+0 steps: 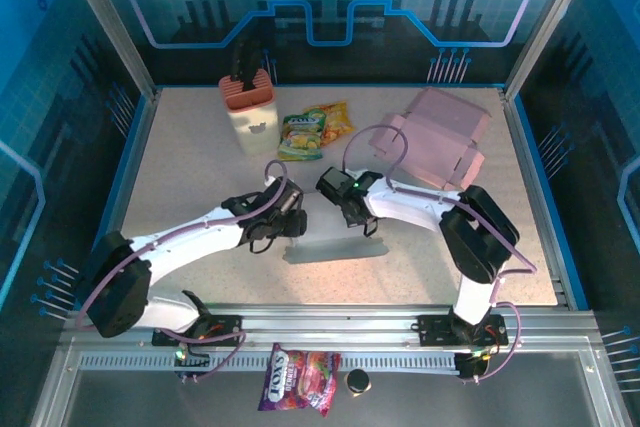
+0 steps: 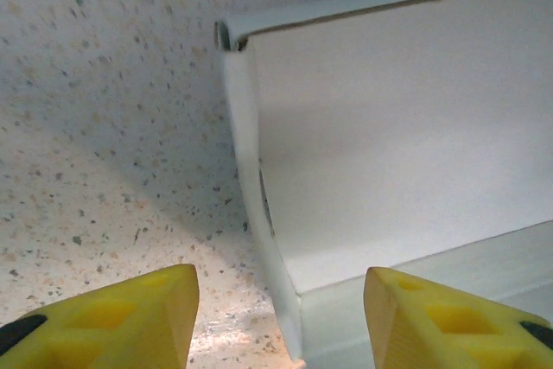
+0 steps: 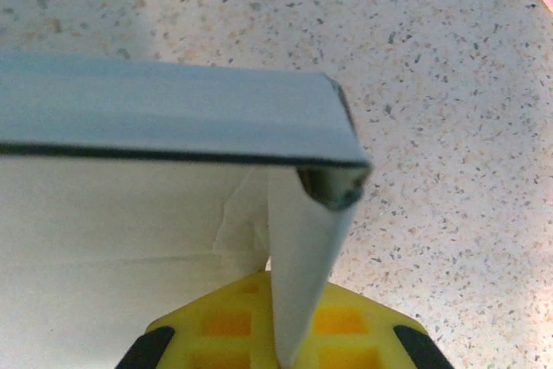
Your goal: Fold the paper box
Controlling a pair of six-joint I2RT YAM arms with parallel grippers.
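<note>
On the left, the danger is a bad bite. The left gripper has its fingers released and spread wide, straddling the left end wall of the white paper box without touching it; closing from here would probably pinch only that thin upright wall and crease it off its score line.

The box lies on the speckled counter between the two grippers, near the middle and a little toward the arm bases. It is light and nothing pins it, so any sideways tug could slide it rather than fold it.

On the right, the right gripper appears clenched on a narrow side flap that runs edge-on down between its yellow fingers. The paper beside that corner looks wrinkled; too hard a pull might tear the flap at its root or buckle the long wall above it.

The left arm stretches low and diagonally from its base at the near left, wrist aimed rightward at the box's left end. The right arm rises from its base, bends sharply at the elbow, and reaches back leftward with its wrist tipped down over the box's right end. A knife block, snack packets and a folded pink box sit at the far side, well apart from the work.
</note>
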